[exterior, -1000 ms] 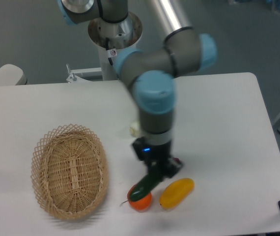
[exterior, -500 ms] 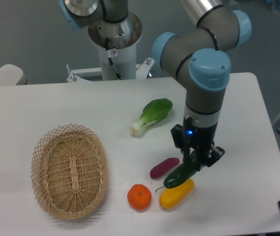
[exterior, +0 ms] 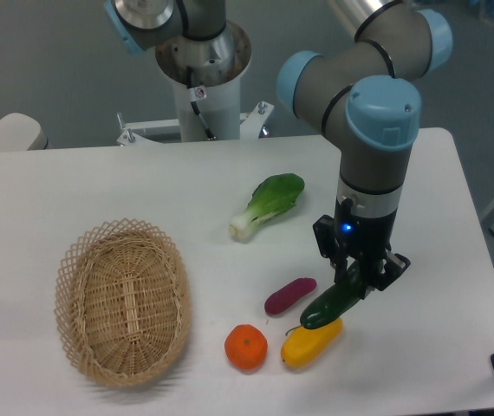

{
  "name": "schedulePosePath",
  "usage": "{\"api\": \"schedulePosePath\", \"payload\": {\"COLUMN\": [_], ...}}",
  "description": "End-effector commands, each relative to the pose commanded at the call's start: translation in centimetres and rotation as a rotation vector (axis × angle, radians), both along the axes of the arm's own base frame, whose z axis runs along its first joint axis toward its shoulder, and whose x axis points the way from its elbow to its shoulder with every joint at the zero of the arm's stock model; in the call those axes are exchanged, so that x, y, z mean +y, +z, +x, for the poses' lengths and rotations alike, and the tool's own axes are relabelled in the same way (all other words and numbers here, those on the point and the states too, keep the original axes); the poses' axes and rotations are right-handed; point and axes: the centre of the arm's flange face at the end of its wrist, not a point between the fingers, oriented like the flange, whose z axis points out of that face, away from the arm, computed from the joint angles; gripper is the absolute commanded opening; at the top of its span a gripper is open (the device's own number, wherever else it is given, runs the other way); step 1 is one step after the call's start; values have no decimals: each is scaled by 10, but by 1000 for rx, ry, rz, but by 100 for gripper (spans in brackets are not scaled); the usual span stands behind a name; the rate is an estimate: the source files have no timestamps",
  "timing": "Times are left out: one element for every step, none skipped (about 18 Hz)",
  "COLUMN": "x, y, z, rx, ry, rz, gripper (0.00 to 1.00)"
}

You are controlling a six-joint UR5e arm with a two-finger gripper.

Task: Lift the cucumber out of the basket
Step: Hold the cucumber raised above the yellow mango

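The dark green cucumber (exterior: pixel 332 304) hangs tilted in my gripper (exterior: pixel 361 279), which is shut on its upper end. Its lower end hangs well above the yellow vegetable (exterior: pixel 311 341). The oval tan wicker basket (exterior: pixel 82 303) stands at the left of the table, well away from the gripper, and nothing lies in it.
A purple oblong vegetable (exterior: pixel 289 295) lies just left of the cucumber. An orange round fruit (exterior: pixel 245 347) lies near the front edge. A bok choy (exterior: pixel 269 203) lies at mid-table. The arm's base post (exterior: pixel 204 78) stands at the back.
My arm has swung away from the basket, carrying the cucumber from above the orange fruit to above the yellow vegetable. The bok choy and purple vegetable have come into view.
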Motion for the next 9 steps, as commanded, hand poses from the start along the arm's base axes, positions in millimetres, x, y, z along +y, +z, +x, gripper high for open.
{"api": "schedulePosePath", "payload": {"x": [0,0,1,0,1,1,0,0,0], "y": [-1,-1,-2,-2,-3,-3,-3,-3,-3], "z": [0,0,-1,-1,0,0,0,0,0], "rx": [0,2,2,3,2,2,2,2,2], "ry": [-2,-13,-21,-20,-22,-22,-20,-20,-20], "rz": [1,-2,-4,-5,-6,-6,-6,-6,-6], "gripper": [27,27,27,27,27,27,27,27,27]}}
